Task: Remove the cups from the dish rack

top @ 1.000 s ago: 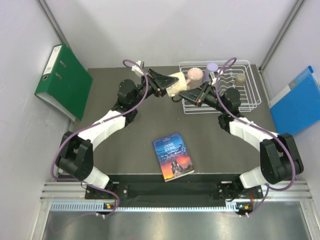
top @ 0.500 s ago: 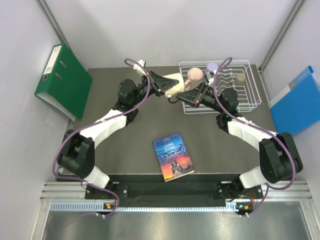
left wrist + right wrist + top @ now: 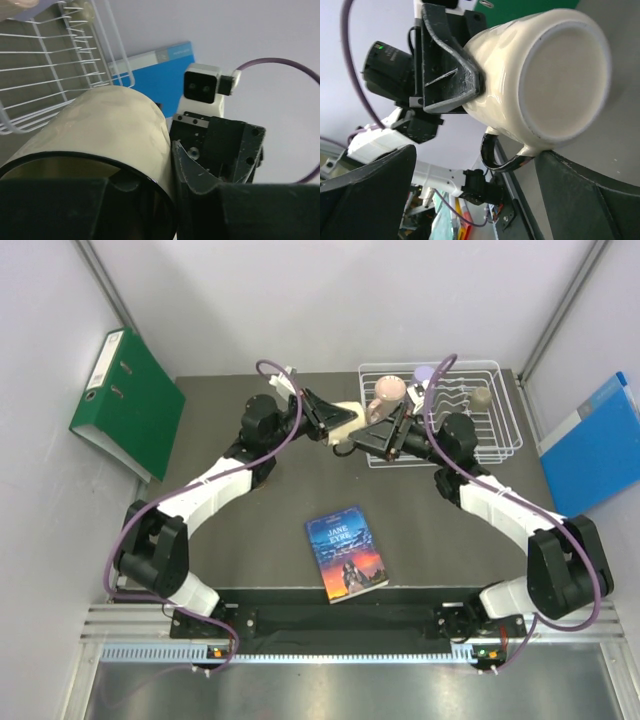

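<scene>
The left gripper (image 3: 330, 422) was clamped on the pale peach mug (image 3: 348, 416), which was held sideways in the air just left of the dish rack (image 3: 490, 364) (3 other cups (image 3: 385, 390) sat inside). The right gripper (image 3: 375, 433) stood wide apart, facing the mug's base.

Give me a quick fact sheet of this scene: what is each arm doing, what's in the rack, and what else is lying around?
Left gripper: shut on the pale mug, holding it on its side
Right gripper: open, close beside that mug, gripping nothing
Dish rack: far right; holds pink cup, lilac tumbler, beige mug
Other items: paperback book near the front, green binder at left, blue folder at right
</scene>
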Tool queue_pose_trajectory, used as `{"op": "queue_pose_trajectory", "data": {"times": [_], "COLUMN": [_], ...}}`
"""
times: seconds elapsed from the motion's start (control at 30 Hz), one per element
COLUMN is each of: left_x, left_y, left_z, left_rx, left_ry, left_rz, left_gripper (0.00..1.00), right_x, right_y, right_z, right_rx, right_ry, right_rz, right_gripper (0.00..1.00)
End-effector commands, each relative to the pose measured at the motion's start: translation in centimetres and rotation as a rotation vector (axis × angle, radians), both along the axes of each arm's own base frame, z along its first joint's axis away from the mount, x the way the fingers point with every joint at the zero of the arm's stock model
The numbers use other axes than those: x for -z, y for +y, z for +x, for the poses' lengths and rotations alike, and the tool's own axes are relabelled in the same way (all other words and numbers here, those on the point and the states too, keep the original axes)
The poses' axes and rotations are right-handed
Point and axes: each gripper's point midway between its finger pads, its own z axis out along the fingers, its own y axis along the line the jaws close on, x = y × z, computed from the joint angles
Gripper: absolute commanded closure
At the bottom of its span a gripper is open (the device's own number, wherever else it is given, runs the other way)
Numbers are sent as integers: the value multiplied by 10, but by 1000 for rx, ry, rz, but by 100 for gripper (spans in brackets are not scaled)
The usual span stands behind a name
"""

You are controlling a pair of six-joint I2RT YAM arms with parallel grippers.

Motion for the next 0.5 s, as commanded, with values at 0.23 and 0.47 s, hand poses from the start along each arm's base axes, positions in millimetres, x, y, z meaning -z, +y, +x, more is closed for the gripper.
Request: {"op": "queue_pose_trajectory", "data": {"times": [0.23,0.47], "left_x": [17,68], "left_y": [154,261], "left_z": [47,28], "left_rx": [-485,-782], "left_ry": [87,319], "left_rz": [579,1029], "left_gripper": [100,100], "right_x": [36,89], "right_y": [-56,-69], "right_z": [47,48], "right_rx": [347,375], "right_ry": [-33,92], "right_rz": [-654,-850], "right_gripper": [0,0]}}
